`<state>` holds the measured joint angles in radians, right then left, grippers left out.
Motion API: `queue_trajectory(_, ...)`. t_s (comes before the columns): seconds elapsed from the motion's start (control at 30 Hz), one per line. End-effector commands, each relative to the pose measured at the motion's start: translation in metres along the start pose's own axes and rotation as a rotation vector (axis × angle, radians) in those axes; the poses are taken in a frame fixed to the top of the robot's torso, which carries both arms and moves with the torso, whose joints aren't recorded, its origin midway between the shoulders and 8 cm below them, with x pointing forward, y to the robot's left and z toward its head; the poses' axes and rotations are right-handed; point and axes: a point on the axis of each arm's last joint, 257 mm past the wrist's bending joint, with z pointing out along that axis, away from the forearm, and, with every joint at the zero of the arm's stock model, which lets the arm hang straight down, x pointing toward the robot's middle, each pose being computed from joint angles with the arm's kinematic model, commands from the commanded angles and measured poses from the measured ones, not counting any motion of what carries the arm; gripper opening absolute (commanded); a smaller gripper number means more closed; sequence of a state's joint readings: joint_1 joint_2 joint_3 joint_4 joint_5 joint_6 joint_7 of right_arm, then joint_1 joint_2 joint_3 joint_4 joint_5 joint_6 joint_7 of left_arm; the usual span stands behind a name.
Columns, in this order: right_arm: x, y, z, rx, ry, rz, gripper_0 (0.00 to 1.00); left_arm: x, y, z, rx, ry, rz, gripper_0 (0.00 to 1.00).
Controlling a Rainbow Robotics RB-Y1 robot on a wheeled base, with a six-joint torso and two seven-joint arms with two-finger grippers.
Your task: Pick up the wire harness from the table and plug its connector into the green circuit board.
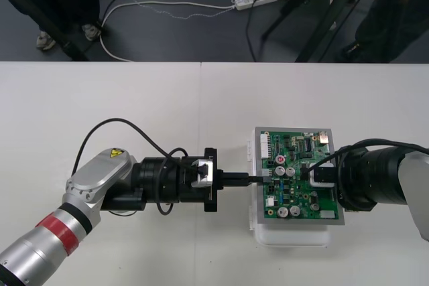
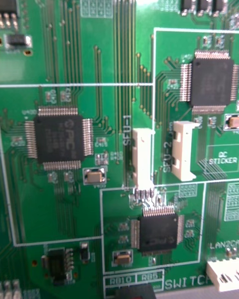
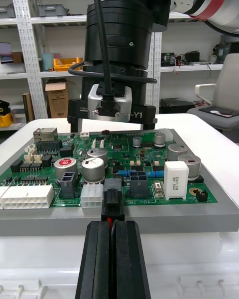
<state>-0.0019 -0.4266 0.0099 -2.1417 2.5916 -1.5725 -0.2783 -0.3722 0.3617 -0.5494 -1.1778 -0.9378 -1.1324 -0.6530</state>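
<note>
The green circuit board (image 1: pixel 295 149) sits on its white base (image 1: pixel 291 236) right of the table's middle. My left gripper (image 1: pixel 258 180) reaches in level from the left to the board's left edge. In the left wrist view the gripper (image 3: pixel 112 225) is shut on the harness's small black plug (image 3: pixel 111 207), with a sliver of red wire between the fingers. The plug stands against a black socket (image 3: pixel 113 184) on the board's (image 3: pixel 144 164) edge; I cannot tell whether it is seated. My right gripper (image 1: pixel 320 174) hangs low over the board's right half, also seen as the other gripper (image 3: pixel 112 104). The right wrist view looks closely down on the board (image 2: pixel 99 104).
Tall capacitors (image 3: pixel 92 169) and a white resistor (image 3: pixel 175 179) stand on the board just behind the socket. The left arm's black cable (image 1: pixel 114 124) loops above the table. Bare table lies to the left and along the front.
</note>
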Motion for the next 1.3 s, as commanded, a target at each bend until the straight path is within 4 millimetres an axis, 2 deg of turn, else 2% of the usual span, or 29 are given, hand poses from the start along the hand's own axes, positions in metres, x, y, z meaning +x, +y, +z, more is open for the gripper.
queue_trajectory(0.03,-0.0181,-0.0080,-0.0058,0.023,-0.024,0.003,1.00,-0.0116,-0.0113,0.0226,0.018,-0.034,-0.070,0.00)
queue_trajectory(1.03,-0.0181,-0.0080,-0.0058,0.023,-0.025,0.012,1.00,-0.0066,-0.0102,0.0232,0.012,-0.015,-0.069,0.00)
queue_trajectory(1.3,-0.0181,-0.0080,-0.0058,0.023,-0.025,0.015,1.00,-0.0105,-0.0092,0.0281,0.013,-0.027,-0.065,0.00)
